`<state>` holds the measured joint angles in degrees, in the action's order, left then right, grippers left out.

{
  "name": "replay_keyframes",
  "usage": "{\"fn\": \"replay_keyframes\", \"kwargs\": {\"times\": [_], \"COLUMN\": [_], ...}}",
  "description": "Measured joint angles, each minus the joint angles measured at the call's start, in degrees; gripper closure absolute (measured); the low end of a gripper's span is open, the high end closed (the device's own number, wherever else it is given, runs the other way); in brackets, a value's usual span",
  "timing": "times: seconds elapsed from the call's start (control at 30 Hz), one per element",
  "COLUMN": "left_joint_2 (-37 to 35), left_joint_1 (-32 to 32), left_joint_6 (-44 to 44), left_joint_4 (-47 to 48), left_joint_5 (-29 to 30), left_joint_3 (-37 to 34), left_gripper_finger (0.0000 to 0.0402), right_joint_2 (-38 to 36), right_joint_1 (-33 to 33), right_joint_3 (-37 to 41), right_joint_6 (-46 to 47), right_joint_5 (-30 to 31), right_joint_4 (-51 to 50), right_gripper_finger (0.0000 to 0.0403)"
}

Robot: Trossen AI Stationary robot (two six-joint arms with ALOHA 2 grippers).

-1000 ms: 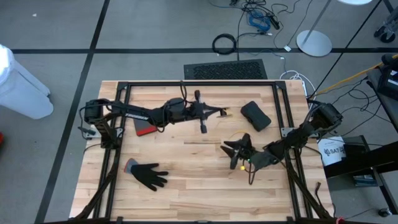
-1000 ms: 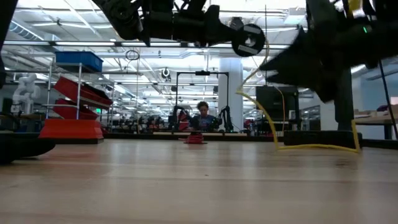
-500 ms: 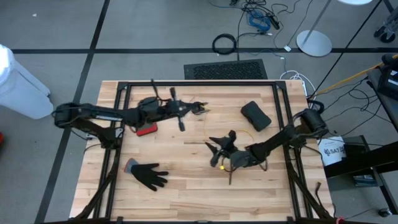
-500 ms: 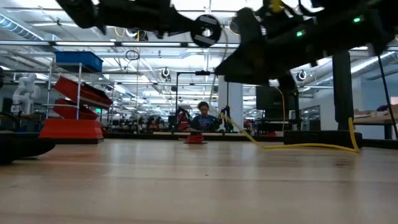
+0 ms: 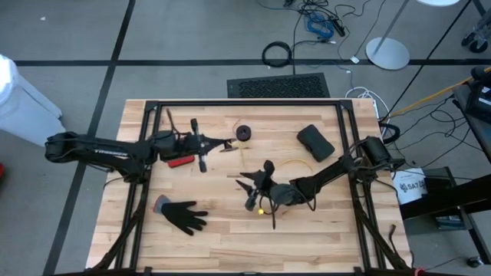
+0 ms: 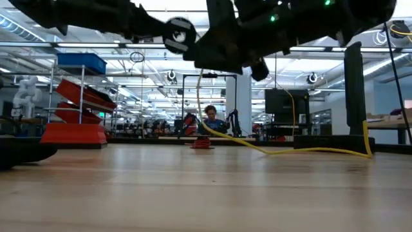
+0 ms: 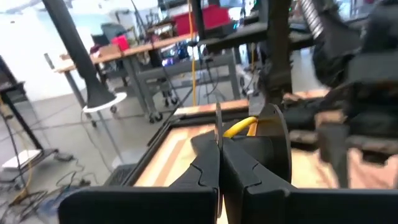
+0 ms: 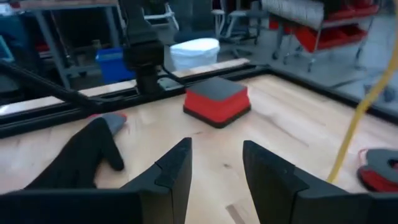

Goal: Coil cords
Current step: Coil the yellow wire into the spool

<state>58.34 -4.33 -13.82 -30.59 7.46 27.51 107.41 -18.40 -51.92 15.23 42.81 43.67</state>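
Presently at risk: slip or snag of the lifted yellow-orange cord (image 6: 309, 152).
Left gripper (image 7: 219, 140) pressed together over mid-table, seemingly pinching the cord's end, with the rest trailing on the wood toward the right arm's side. Right gripper (image 8: 216, 148) spread, empty, just beside the raised strand. Likely causes: thin pinch, drag against those open fingers. Black cord (image 5: 244, 133) lying coiled nearby, apart.
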Motion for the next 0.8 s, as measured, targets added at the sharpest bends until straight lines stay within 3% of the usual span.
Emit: {"fn": "replay_keyframes", "kwargs": {"times": [0.23,0.47,0.8], "left_joint_2": [-0.1,-0.1,-0.1], "left_joint_1": [5.4,8.4,11.7], "left_joint_6": [-2.0,-4.5,-4.5], "left_joint_4": [-0.1,1.0,-3.0], "left_joint_5": [1.1,4.7,4.6], "left_joint_3": [-0.2,-0.2,-0.2], "left_gripper_finger": [0.0401,0.0401,0.0401], "right_joint_2": [3.4,3.4,3.4], "right_joint_1": [2.5,1.4,3.8], "right_joint_3": [0.0,0.0,0.0], "right_joint_6": [3.7,-2.6,0.2], "right_joint_5": [-0.2,9.8,10.1], "right_joint_4": [0.3,-3.3,-7.8], "right_gripper_finger": [0.0285,0.0307,0.0316]}}
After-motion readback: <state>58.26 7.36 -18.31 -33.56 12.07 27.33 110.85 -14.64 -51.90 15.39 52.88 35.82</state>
